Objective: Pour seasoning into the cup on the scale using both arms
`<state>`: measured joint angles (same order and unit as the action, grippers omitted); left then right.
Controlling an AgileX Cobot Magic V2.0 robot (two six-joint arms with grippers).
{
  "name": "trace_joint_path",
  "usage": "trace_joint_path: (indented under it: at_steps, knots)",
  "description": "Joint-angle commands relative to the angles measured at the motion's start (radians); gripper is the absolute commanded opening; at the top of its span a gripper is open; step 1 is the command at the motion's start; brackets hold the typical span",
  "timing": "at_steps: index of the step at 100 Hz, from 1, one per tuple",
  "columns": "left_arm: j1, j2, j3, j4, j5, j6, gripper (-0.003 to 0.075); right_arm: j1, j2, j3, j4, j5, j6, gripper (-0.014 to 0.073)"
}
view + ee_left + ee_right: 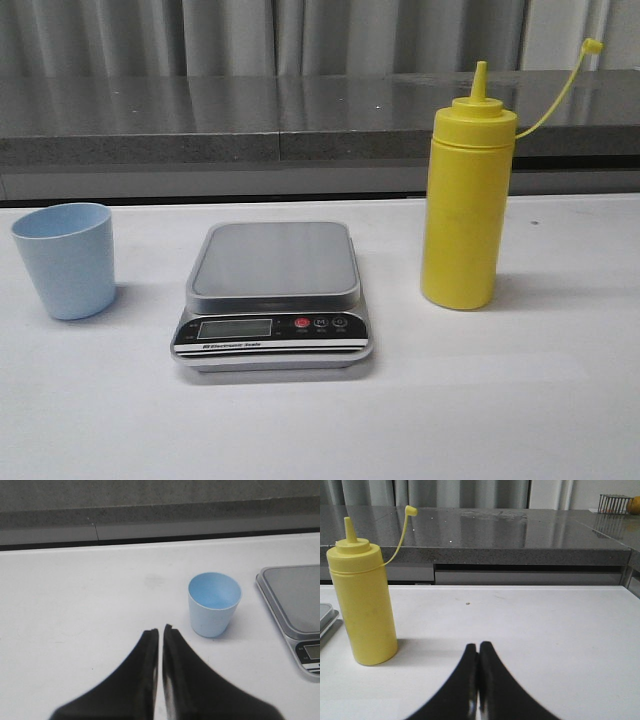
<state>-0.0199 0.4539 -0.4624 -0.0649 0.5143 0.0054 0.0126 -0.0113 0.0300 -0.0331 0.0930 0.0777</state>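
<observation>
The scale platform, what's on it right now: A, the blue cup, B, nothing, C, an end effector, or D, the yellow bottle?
B: the scale shows a bare steel platform, with the cup standing to its left and the seasoning bottle to its right, both on the table.

Cup, scale and seasoning bottle stood in a row on the white table.

The pale blue cup (64, 259) stood upright and empty at the left, apart from the scale (273, 296), its mouth wider than its base. The silver-grey scale lay flat in the middle, its steel platform bare, with an LCD display, one red button and two dark buttons along its front edge. The tall yellow seasoning bottle (464, 205) stood upright to the right of the scale, apart from it, nozzle uncapped, its small cap hanging off a thin tether arcing up to the right.
</observation>
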Motion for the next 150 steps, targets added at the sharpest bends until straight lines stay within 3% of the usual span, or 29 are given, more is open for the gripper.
trace_joint_path:
  at_steps: [1, 21, 28, 51, 82, 150]
  knots:
    - [0.001, 0.071, -0.061, 0.001, -0.051, -0.005, 0.0082, -0.005, -0.012, -0.003, -0.007, -0.08, -0.008, -0.0067]
    - [0.001, 0.203, -0.121, 0.001, -0.053, -0.005, 0.0385, -0.005, -0.012, -0.003, -0.007, -0.08, -0.008, -0.0067]
    - [0.001, 0.25, -0.143, 0.001, -0.056, -0.005, 0.0438, -0.005, -0.012, -0.003, -0.007, -0.08, -0.008, -0.0067]
    - [-0.003, 0.415, -0.27, 0.001, -0.048, -0.005, 0.044, -0.005, -0.012, -0.003, -0.007, -0.08, -0.008, -0.0067]
    - [-0.135, 0.67, -0.449, 0.039, -0.002, -0.005, 0.044, -0.005, -0.012, -0.003, -0.007, -0.08, -0.008, -0.0067]
    - [-0.139, 1.102, -0.718, -0.008, 0.179, -0.005, 0.044, -0.005, -0.012, -0.003, -0.007, -0.08, -0.008, -0.0067]
